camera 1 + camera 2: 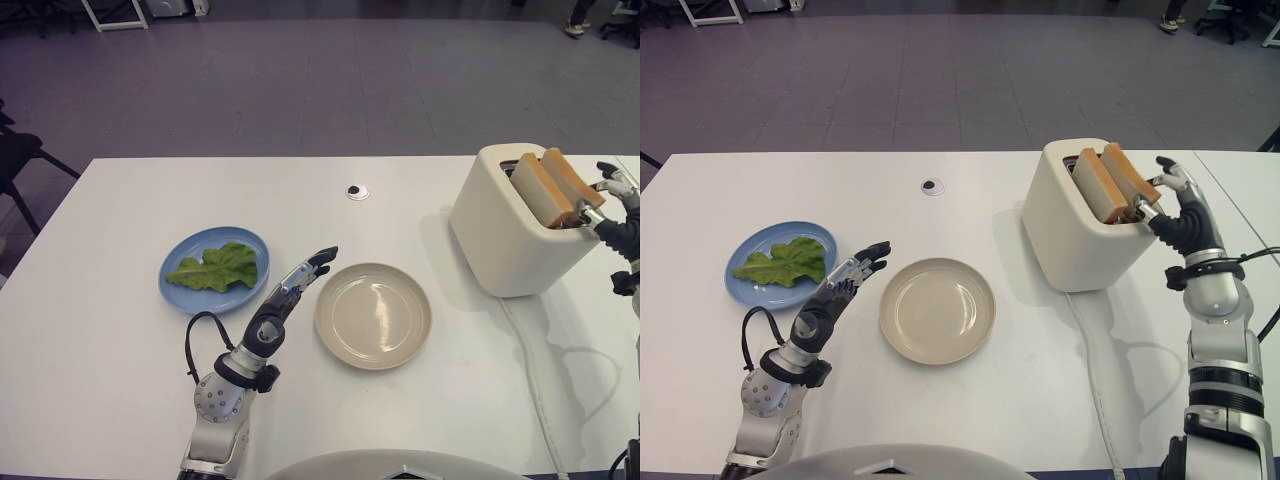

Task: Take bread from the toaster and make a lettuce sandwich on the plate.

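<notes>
Lettuce (780, 262) sits on the blue plate (748, 292), desk (990, 420) left. Our left hand (835, 298) hovers between it and the beige plate (937, 310), fingers spread, holding nothing. Right side: two bread slices (1098, 188) stand in the toaster (1070, 240). Our right hand (1180, 218) has its fingers pinching the outer slice (1128, 172) at its end. We judge it's step one, pulling bread. Next move: lift straight up clear of the slot, then carry it to the plate.
</notes>
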Controlling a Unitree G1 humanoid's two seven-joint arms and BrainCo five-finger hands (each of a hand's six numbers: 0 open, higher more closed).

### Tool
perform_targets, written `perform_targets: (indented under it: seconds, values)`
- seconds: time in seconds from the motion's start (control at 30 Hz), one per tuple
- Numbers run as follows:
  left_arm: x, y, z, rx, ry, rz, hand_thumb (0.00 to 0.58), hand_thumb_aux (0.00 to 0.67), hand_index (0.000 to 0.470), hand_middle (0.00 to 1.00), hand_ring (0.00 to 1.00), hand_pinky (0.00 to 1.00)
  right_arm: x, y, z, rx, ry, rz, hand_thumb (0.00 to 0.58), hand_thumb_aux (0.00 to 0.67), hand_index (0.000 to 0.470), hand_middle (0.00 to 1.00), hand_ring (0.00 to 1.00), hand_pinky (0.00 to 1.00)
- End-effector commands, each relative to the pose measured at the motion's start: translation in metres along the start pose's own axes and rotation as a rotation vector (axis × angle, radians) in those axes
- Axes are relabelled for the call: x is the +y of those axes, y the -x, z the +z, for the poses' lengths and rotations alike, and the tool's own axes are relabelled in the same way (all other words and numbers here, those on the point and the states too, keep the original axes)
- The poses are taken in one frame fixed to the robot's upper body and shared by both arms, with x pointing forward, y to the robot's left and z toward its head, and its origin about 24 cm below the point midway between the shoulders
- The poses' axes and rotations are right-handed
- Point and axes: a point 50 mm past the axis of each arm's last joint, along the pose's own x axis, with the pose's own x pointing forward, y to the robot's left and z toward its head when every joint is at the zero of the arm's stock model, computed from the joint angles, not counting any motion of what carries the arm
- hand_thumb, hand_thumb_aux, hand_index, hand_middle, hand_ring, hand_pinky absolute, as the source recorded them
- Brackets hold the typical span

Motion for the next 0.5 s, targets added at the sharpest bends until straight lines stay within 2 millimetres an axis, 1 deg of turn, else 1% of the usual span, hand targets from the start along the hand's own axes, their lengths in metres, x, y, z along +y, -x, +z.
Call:
perform_targets:
  seconds: [0.03,0.07,0.13,0.17,0.23,0.27,0.3,0.4,0.43,0.5]
  values:
    - [0.0,-0.001,-0.001,0.0,0.002,0.006,0.0,0.0,0.0,0.0,0.0,0.0,-0.04,-0.022,0.047,-0.185,-0.179,-0.134,0.58,0.67,0.47,0.0,0.0,0.0]
    - [0.0,-0.001,-0.001,-0.001,0.003,0.008,0.0,0.0,0.0,0.0,0.0,0.0,-0.049,-0.025,0.059,-0.233,-0.223,-0.152,0.58,0.67,0.47,0.0,0.0,0.0]
    - [0.0,-0.001,-0.001,-0.003,0.004,0.01,0.0,0.0,0.0,0.0,0.0,0.0,-0.061,-0.029,0.077,-0.297,-0.279,-0.157,0.58,0.67,0.47,0.0,0.0,0.0]
    - [0.0,-0.002,-0.001,-0.004,0.004,0.011,0.0,0.0,0.0,0.0,0.0,0.0,-0.064,-0.03,0.084,-0.322,-0.313,-0.143,0.58,0.67,0.47,0.0,0.0,0.0]
    - [-0.001,-0.002,-0.001,-0.007,0.006,0.012,0.0,0.0,0.0,0.0,0.0,0.0,-0.063,-0.03,0.098,-0.365,-0.381,-0.08,0.58,0.67,0.47,0.0,0.0,0.0]
    - [-0.001,-0.003,-0.001,-0.008,0.007,0.012,0.0,0.0,0.0,0.0,0.0,0.0,-0.056,-0.028,0.104,-0.382,-0.412,-0.017,0.58,0.67,0.47,0.0,0.0,0.0]
    - [-0.001,-0.003,-0.001,-0.009,0.008,0.011,0.0,0.0,0.0,0.0,0.0,0.0,-0.046,-0.024,0.111,-0.396,-0.454,0.064,0.58,0.67,0.47,0.0,0.0,0.0]
    - [-0.001,-0.003,-0.001,-0.012,0.008,0.015,0.0,0.0,0.0,0.0,0.0,0.0,-0.001,-0.002,0.132,-0.417,-0.59,0.391,0.58,0.67,0.47,0.0,0.0,0.0]
    - [0.0,-0.003,-0.001,-0.014,0.008,0.018,0.0,0.0,0.0,0.0,0.0,0.0,0.013,0.005,0.137,-0.411,-0.628,0.486,0.58,0.67,0.47,0.0,0.0,0.0]
    - [0.002,-0.003,0.0,-0.017,0.008,0.027,0.0,0.0,0.0,0.0,0.0,0.0,0.037,0.017,0.142,-0.389,-0.652,0.63,0.58,0.67,0.47,0.0,0.0,0.0]
